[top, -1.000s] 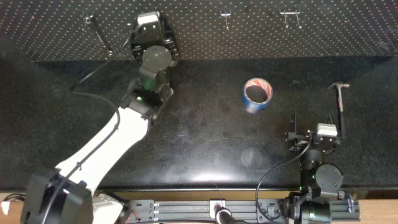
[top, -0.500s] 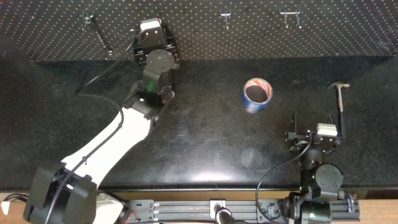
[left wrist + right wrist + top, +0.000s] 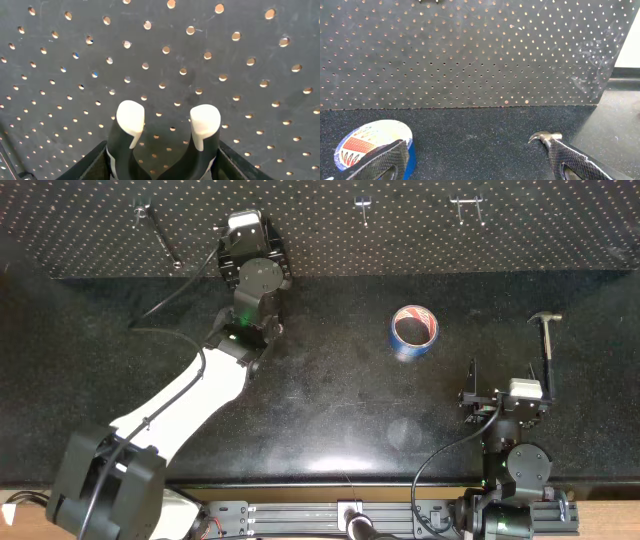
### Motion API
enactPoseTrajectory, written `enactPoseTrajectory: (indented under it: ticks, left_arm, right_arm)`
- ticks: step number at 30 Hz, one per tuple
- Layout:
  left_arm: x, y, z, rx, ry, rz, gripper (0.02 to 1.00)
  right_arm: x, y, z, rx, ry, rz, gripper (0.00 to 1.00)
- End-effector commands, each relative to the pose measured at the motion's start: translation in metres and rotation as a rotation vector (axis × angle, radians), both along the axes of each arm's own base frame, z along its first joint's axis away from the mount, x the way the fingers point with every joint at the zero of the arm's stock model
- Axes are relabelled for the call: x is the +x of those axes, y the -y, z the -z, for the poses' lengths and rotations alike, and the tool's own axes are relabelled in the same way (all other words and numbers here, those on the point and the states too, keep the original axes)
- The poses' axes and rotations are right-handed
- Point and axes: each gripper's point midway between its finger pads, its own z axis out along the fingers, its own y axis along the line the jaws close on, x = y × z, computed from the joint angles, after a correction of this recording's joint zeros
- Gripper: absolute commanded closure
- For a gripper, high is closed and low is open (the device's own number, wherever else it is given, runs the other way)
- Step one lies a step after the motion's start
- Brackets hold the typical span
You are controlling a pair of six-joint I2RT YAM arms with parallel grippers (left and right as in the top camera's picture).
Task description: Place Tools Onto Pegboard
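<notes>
**Left arm up at the pegboard, hammer lying on the mat**

The pegboard (image 3: 400,225) runs across the whole upper edge of the top view, and it meets the dark table mat (image 3: 330,410) in a straight line just below. The left gripper (image 3: 245,235) sits at the upper left, over that line and close against the board. In its wrist view the left gripper's (image 3: 167,122) two pale fingertips (image 3: 131,117) stand apart with only perforated panel between them.

To the left of it a slim dark tool (image 3: 160,235) hangs on the board, slanting down to the right. Two bare hooks (image 3: 363,208) and (image 3: 467,208) stick out at the upper right.

The middle of the mat is a broad open stretch. A roll of tape (image 3: 413,332) lies right of centre, near the board's lower edge.

The hammer (image 3: 548,345) lies flat at the far right. Its long axis runs up and down the frame, with the head at the upper end, towards the board.

The right gripper (image 3: 505,395) hovers well above the table at the lower right, just beside the hammer's handle. Its fingers (image 3: 382,160) are spread wide and hold nothing, with the tape and the hammer head (image 3: 545,136) ahead of them.
</notes>
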Motion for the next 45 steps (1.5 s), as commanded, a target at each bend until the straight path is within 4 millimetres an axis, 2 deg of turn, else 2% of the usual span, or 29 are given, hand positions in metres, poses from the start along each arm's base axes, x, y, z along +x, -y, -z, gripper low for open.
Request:
enactPoseTrajectory:
  ticks: [1,6,12,36,37,38,39,41,42,45]
  left_arm:
    - [0.006,-0.006,0.011,-0.002,-0.012,-0.019,0.989]
    - [0.010,-0.011,0.025,-0.016,-0.040,-0.026,0.989]
    - [0.014,-0.001,0.040,-0.041,-0.072,0.035,0.989]
    - [0.014,-0.004,0.054,-0.066,-0.102,0.050,0.989]
    - [0.014,-0.004,0.054,-0.066,-0.102,0.051,0.967]
    - [0.014,-0.004,0.054,-0.066,-0.102,0.051,0.877]
    - [0.014,-0.004,0.054,-0.066,-0.102,0.051,0.562]
    - [0.014,-0.004,0.054,-0.066,-0.102,0.051,0.277]
    - [0.014,-0.004,0.054,-0.066,-0.102,0.051,0.209]
    - [0.014,-0.003,0.054,-0.073,-0.102,0.056,0.148]
  right_arm:
    - [-0.001,0.003,0.001,-0.010,-0.003,0.013,0.082]
    - [-0.001,0.003,0.001,-0.010,-0.003,0.013,0.082]
    - [-0.001,0.003,0.001,-0.010,-0.003,0.013,0.080]
    - [-0.001,0.003,0.001,-0.010,-0.003,0.013,0.082]
    - [-0.001,0.003,0.001,-0.010,-0.003,0.013,0.082]
    - [-0.001,0.003,0.001,-0.010,-0.003,0.013,0.080]
    - [-0.001,0.003,0.001,-0.010,-0.003,0.013,0.082]
    - [-0.001,0.003,0.001,-0.010,-0.003,0.013,0.080]
    - [-0.001,0.003,0.001,-0.010,-0.003,0.013,0.080]
    - [-0.001,0.003,0.001,-0.010,-0.003,0.013,0.082]
